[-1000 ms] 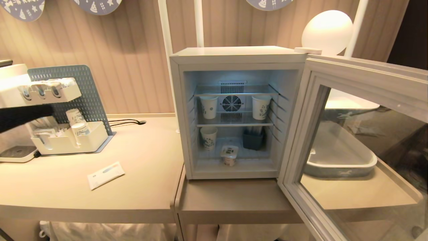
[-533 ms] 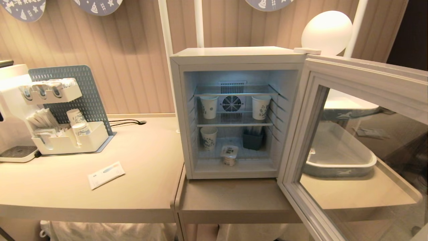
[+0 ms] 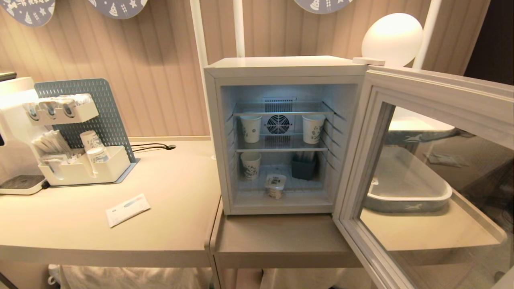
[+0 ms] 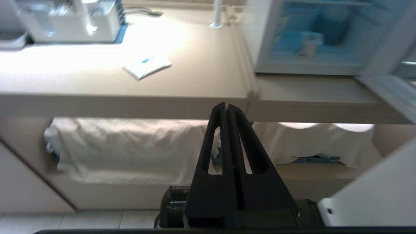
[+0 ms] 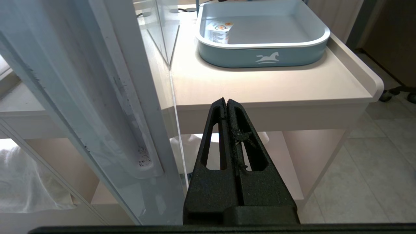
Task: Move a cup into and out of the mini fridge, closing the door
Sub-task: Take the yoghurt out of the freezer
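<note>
The white mini fridge (image 3: pixel 281 64) stands open on the counter, lit inside. The small foil-lidded cup (image 3: pixel 275 186) sits on the fridge floor near the front, blurred in the left wrist view (image 4: pixel 311 44). The glass door (image 3: pixel 425 180) is swung wide toward me on the right; its inner frame (image 5: pixel 107 97) fills one side of the right wrist view. Neither arm shows in the head view. My left gripper (image 4: pixel 226 105) is shut and empty, below the counter's front edge. My right gripper (image 5: pixel 226 101) is shut and empty, low beside the open door.
Three taller patterned paper cups (image 3: pixel 251 127) and a dark holder (image 3: pixel 303 166) stand on the fridge shelves. A grey-blue tray (image 5: pixel 263 48) on the right counter holds a similar orange-marked cup (image 5: pixel 220 32). A condiment organiser (image 3: pixel 80 160) and a white packet (image 3: pixel 127 209) lie left.
The left arm, a dark shape at the head view's left edge a second ago, has dropped out of that view. The cup, fridge and door have not moved.
</note>
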You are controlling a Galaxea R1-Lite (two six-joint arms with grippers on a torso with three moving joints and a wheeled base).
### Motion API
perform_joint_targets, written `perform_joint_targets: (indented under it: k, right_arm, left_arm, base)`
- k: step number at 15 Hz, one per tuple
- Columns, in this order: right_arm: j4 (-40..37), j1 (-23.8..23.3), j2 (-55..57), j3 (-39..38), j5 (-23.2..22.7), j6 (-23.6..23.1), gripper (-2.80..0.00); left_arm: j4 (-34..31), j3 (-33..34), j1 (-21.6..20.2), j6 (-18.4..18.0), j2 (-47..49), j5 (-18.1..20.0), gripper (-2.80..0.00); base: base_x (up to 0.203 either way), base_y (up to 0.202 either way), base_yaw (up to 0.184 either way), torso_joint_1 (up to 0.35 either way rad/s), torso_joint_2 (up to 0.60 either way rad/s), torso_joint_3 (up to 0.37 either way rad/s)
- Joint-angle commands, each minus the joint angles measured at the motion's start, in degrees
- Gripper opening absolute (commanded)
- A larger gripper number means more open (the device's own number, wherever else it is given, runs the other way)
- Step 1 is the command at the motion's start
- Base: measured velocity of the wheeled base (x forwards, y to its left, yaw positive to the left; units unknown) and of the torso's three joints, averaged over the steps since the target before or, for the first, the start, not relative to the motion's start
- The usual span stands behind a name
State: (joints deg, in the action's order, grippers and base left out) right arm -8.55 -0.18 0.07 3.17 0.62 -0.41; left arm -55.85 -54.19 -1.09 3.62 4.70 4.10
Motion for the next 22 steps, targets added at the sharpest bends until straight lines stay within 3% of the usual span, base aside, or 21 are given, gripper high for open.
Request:
perform_joint_targets:
  k: [1, 3, 5, 7, 10, 22]
  right_arm:
    - [0.03, 0.01, 0.10, -0.01, -0.09, -0.02, -2.80]
    - [0.11, 0.01, 0.10, -0.01, -0.03, -0.02, -2.80]
    - [-0.06, 0.01, 0.10, -0.01, -0.09, -0.02, -2.80]
    - [-0.06, 0.01, 0.10, -0.01, -0.01, -0.02, -2.80]
    - [0.02, 0.01, 0.10, -0.01, -0.09, -0.02, -2.80]
    - [-0.07, 0.01, 0.10, -0.01, -0.09, -0.02, -2.80]
  left_arm:
    - [4.98, 10.39, 0.55, 1.03, -4.68, -2.99, -2.80]
    - [22.55, 28.21, 0.66, 0.83, -4.66, -7.71, -2.80]
    - [42.89, 46.10, 0.73, -1.89, -4.67, -9.32, -2.80]
    - [47.46, 54.58, 0.79, -3.59, -4.66, -7.19, -2.80]
    - [51.72, 52.52, 0.91, -6.46, -4.70, -3.49, -2.80]
    - [52.16, 52.52, 0.91, -4.99, -4.70, -3.84, -2.80]
  base:
    - [0.000, 0.000, 0.000, 0.000, 0.00, 0.000]
    - [0.000, 0.000, 0.000, 0.000, 0.00, 0.000]
    - [0.000, 0.000, 0.000, 0.000, 0.00, 0.000]
    - [0.000, 0.000, 0.000, 0.000, 0.00, 0.000]
    - [0.000, 0.000, 0.000, 0.000, 0.00, 0.000]
    - [-0.160, 0.000, 0.002, 0.000, 0.00, 0.001]
